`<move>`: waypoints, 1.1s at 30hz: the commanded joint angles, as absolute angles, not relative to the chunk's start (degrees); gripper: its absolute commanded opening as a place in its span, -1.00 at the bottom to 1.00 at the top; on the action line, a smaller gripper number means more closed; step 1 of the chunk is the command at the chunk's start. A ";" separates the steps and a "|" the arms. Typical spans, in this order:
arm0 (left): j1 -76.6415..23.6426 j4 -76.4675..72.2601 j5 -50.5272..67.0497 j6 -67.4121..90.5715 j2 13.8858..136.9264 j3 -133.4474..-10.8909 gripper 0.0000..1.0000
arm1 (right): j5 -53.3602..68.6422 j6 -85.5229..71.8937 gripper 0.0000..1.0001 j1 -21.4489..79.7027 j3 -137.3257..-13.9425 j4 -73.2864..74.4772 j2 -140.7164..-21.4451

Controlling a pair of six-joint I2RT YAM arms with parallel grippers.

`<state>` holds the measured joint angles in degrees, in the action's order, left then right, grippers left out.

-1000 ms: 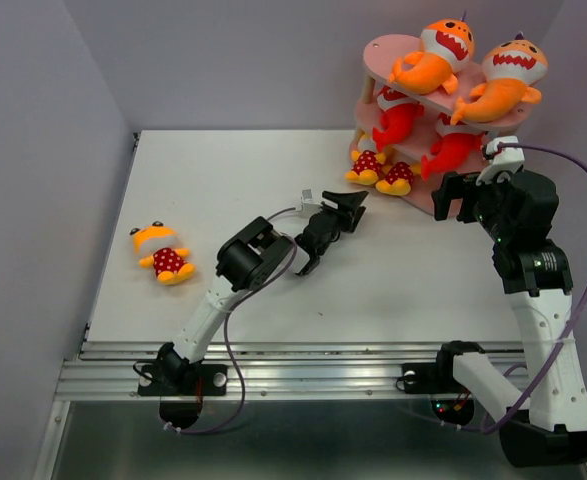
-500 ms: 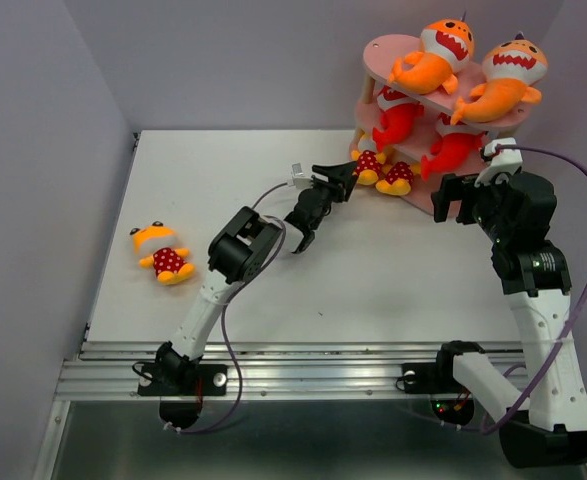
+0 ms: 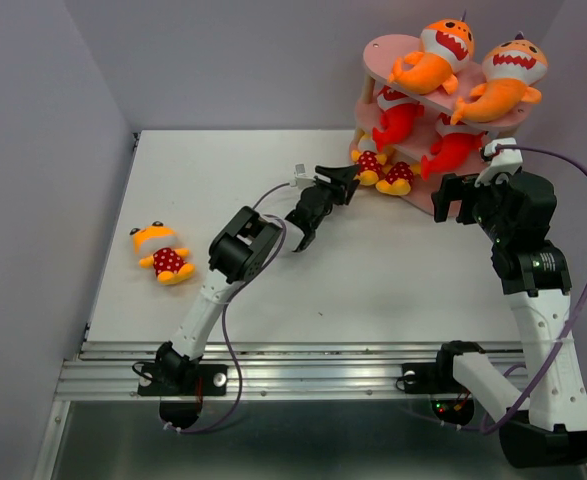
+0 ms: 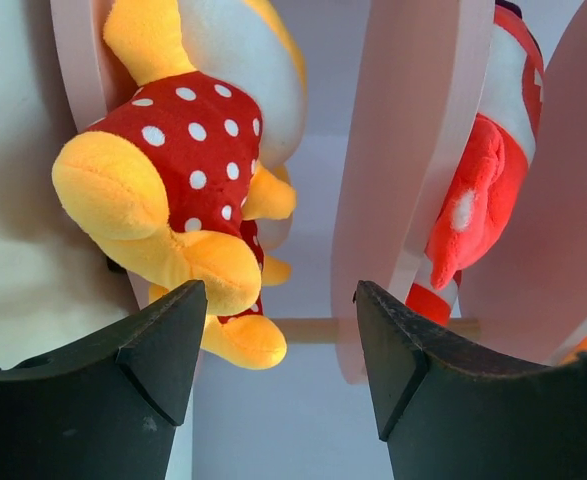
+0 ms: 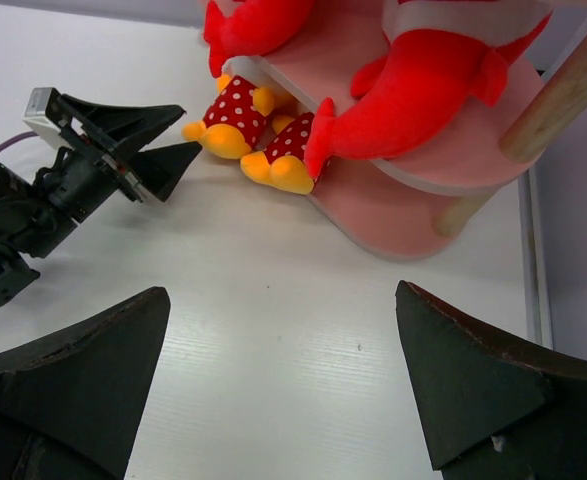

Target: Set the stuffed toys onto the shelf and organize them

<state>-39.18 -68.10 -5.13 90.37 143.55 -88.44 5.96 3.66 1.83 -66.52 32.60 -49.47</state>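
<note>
Nearest: right gripper (image 3: 460,200), black, two-finger, jaws spread wide and empty, hovering over the white table (image 3: 253,290) just in front of the shelf. One small yellow-orange plush figure with a red white-dotted body (image 3: 161,253) lies alone at the table's left, well apart from both arms. Mid-table: left gripper (image 3: 347,180), jaws parted and holding nothing, with its tips at the feet of a dotted figure on the bottom tier. Far right corner: pink three-tier shelf with oval boards and light wooden posts (image 3: 385,50), carrying two dotted figures (image 3: 368,165) (image 3: 400,176) on the bottom tier, two red plush sharks (image 3: 398,120) (image 3: 453,148) on the middle tier, and two orange plush sharks with white toothy mouths (image 3: 433,60) (image 3: 503,80) on the top tier.
</note>
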 commanded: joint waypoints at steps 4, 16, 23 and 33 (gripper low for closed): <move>-38.76 -71.54 -4.57 90.09 143.00 -88.42 0.47 | 5.01 4.31 1.00 1.32 -65.92 30.41 -48.52; -38.67 -62.05 -1.32 89.82 143.43 -91.67 0.49 | 4.83 4.39 1.00 1.32 -65.74 30.32 -48.51; -38.76 -60.03 -0.26 90.18 145.90 -96.93 0.41 | 4.75 4.39 1.00 1.32 -65.65 30.24 -48.43; -38.76 -58.01 -0.26 90.44 147.48 -99.84 0.08 | 4.48 4.57 1.00 1.32 -65.39 30.32 -48.16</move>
<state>-38.85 -56.29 -0.64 90.54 147.30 -96.97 5.39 3.88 1.83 -65.49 32.58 -49.28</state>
